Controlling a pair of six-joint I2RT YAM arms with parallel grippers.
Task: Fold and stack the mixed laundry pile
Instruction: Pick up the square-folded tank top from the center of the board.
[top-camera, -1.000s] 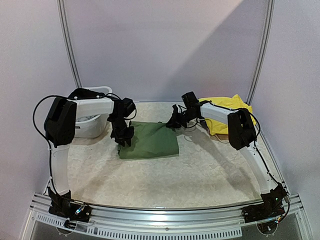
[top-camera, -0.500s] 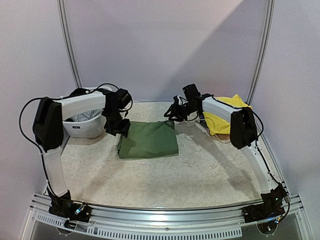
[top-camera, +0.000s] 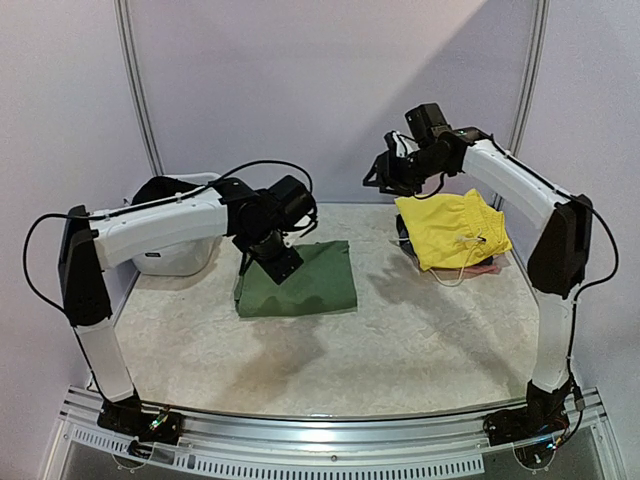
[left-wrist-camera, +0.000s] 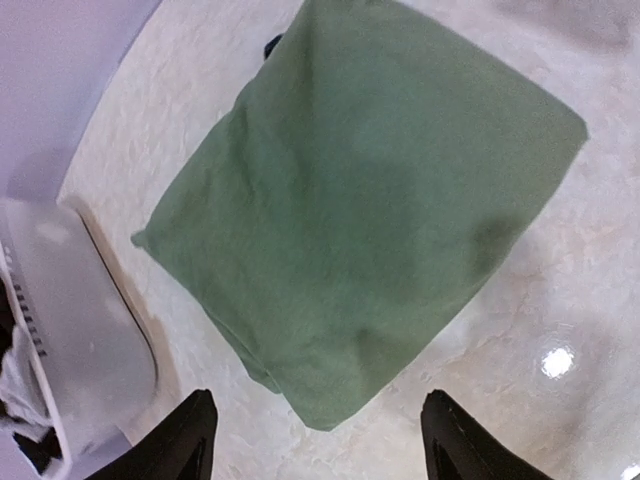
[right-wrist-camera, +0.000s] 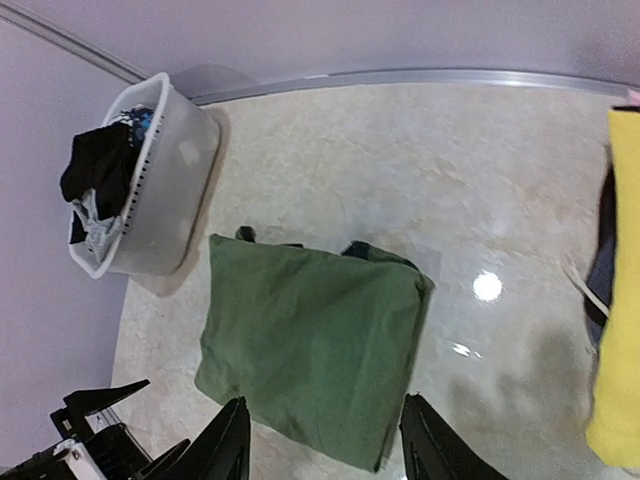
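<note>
Now, on the desk (top-camera: 400, 350) the folded olive-green T-shirt (top-camera: 300, 282) lies left of its middle, the yellow garment (top-camera: 450, 230) by the far right corner; your left tool (left-wrist-camera: 318, 400) and right tool (right-wrist-camera: 325, 400) hang open, empty, so pinch yellow's corners squarely

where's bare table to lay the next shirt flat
Widest bare stretch: the near half of the table, between the folded green shirt and the near edge. A narrower strip separates the green shirt from the yellow garment. Crowded: far left by the white tub, far right around the yellow garment.
</note>
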